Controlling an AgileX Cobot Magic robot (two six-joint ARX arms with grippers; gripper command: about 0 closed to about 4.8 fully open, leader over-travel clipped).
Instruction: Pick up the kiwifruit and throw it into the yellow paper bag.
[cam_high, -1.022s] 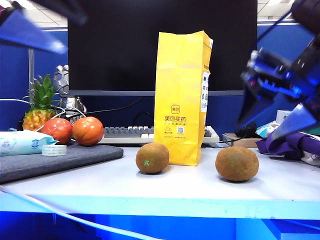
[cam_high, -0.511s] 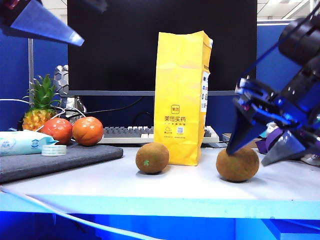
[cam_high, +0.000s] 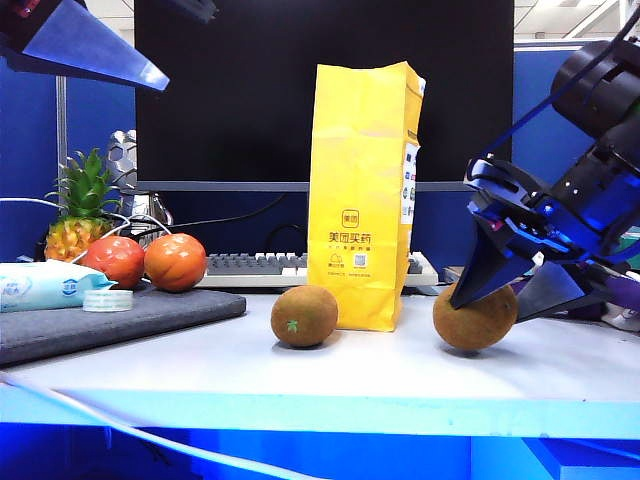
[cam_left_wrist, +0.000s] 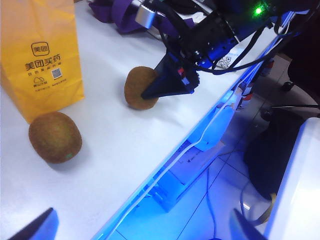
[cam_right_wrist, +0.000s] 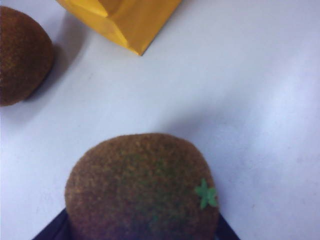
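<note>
Two brown fuzzy kiwifruit sit near the tall yellow paper bag (cam_high: 364, 195). The right gripper (cam_high: 510, 282) has descended since a second ago and now clenches the larger right-hand kiwifruit (cam_high: 474, 318), still on the white table (cam_high: 380, 370), ready for lifting. The left gripper (cam_high: 85, 45) hangs high at far left, its opening unclear.

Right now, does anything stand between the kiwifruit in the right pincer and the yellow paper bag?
Nothing visible does. The right pincer is shut on the kiwifruit, with only bare table between it and the yellow paper bag. The smaller kiwifruit lies in front of the bag; the left pincer hangs high, open.
</note>
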